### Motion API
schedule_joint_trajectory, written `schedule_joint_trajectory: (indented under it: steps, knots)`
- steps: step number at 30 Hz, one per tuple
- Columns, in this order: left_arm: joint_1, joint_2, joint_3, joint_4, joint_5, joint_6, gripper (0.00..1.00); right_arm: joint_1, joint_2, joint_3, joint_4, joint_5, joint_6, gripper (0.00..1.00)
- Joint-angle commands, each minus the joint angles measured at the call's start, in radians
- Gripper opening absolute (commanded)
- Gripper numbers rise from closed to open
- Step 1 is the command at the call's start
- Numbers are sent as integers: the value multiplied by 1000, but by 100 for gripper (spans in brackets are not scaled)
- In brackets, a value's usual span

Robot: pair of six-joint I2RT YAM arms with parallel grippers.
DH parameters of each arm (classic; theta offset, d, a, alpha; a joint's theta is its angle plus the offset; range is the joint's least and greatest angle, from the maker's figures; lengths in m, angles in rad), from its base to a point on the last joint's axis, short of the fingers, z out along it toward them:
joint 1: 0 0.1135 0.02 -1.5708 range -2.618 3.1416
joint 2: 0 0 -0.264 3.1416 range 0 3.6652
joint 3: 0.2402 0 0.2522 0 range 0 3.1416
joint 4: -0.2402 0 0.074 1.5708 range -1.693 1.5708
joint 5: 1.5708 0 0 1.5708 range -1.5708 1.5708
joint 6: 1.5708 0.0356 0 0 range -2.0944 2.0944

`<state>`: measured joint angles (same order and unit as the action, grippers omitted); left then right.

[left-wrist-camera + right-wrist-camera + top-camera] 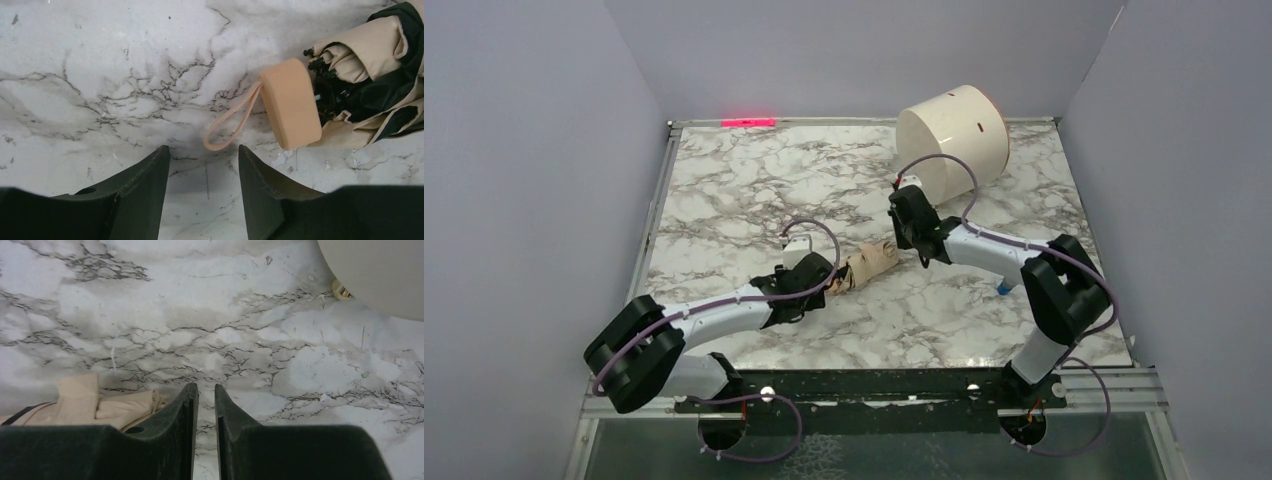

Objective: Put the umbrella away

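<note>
My left arm [724, 315] reaches across the counter [724, 180] from its near left corner. My left jaws stand parted with only bare marble between them; they grasp nothing. Just ahead of them and off to their right lies the umbrella [869, 265], folded into a loose tan bundle near the middle of the counter, a little toward the near edge. In my left wrist view its peach handle [295, 102] rests flat on the marble with the strap [232, 120] looped out toward my jaws, and the black rib tips crowd in behind the handle.

To the right of the bundle, my right arm [984, 250] comes in from the near right corner. My right jaws are barely parted, a thin slit with nothing in it, and the umbrella's fabric end sits just to their left. Beyond them, at the far edge toward the right corner, stands the white drum [952, 135].

I judge this to be the reach before the grasp: nothing is lifted yet. The next move calls for my left jaws to shift right until the handle sits squarely between them (the strap alone would be a poor hold), then to clamp.
</note>
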<state>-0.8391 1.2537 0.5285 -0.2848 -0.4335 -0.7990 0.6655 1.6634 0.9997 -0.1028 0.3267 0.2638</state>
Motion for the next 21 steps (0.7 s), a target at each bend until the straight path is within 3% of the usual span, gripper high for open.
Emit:
schedule_joint_trajectory:
  steps: [1, 4, 7, 15, 19, 21]
  knots:
    - [7, 80, 69, 37, -22, 45, 51, -7, 65, 71, -123, 67, -60, 22]
    - [7, 131, 106, 26, -59, 66, 40, -12, 82, 75, -129, 30, -83, 16]
    - [9, 167, 126, 28, -76, 88, 22, -19, 86, 68, -116, -46, -122, 10]
    - [14, 248, 151, 91, -70, 155, 14, -32, 96, 63, -96, -291, -203, 4]
    - [19, 294, 182, 170, -36, 224, 0, -32, 102, 62, -80, -471, -189, 4]
    - [21, 326, 214, 197, -8, 256, 0, -31, 98, 57, -60, -560, -170, 4]
